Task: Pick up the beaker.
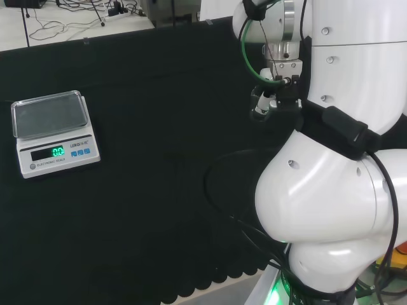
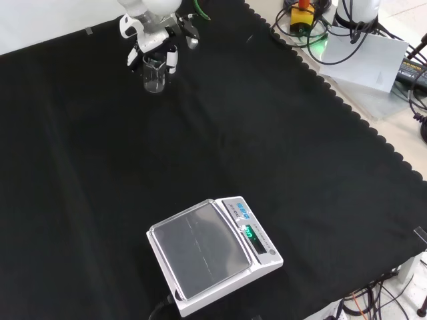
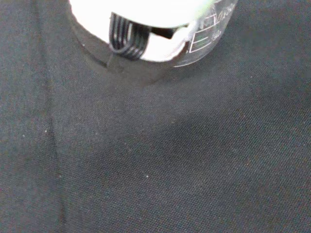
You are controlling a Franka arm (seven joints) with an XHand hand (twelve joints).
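A small clear glass beaker [image 2: 153,75] stands upright at the far end of the black cloth [image 2: 220,140] in the front view, its base at the cloth. The black and white hand [image 2: 152,37] comes down over it, with one finger [image 2: 136,51] at its left side and another [image 2: 172,59] at its right, both against its upper part. In the wrist view the beaker [image 3: 210,32] with white printed marks sits right by the blurred white hand [image 3: 146,19]. In the head view part of the hand [image 1: 263,101] peeks out left of the arm's white links, with the beaker showing faintly around a finger.
A white digital scale [image 2: 212,259] with a clear pan cover sits near the front edge in the front view, and at the left in the head view [image 1: 53,132]. Cables and a paper sheet [image 2: 373,53] lie past the cloth's scalloped right edge.
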